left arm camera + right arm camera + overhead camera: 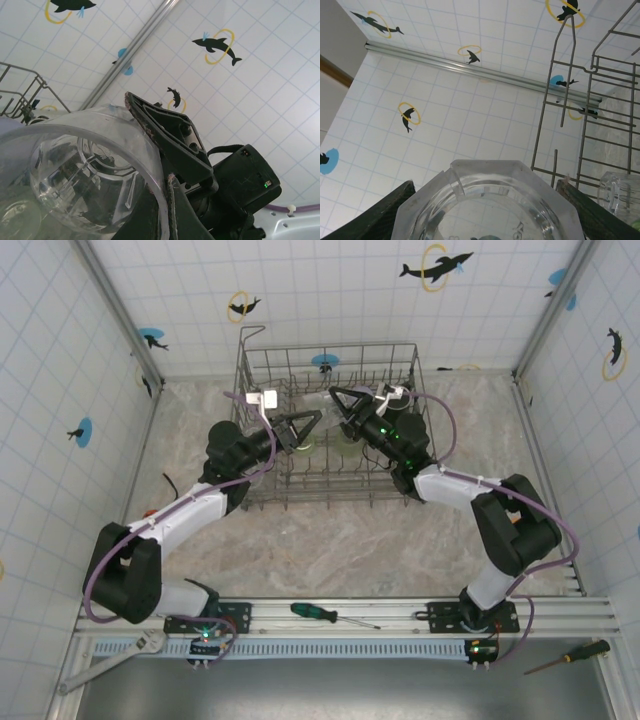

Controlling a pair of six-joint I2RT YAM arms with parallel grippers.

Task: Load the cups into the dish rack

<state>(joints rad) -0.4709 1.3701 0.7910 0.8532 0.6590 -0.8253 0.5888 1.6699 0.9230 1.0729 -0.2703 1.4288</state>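
Clear cup (85, 180) is clenched by its rim in your left end effector (303, 428), over the dish rack (300, 350). Octagonal cup (490, 200) sits between the fingers (395, 212) of your right end effector (343, 405); you cannot tell whether it grips.

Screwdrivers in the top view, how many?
2. A green-handled screwdriver lies on the rail, left of centre; a yellow-and-black screwdriver lies at the near right corner. More may be hidden under the arms.
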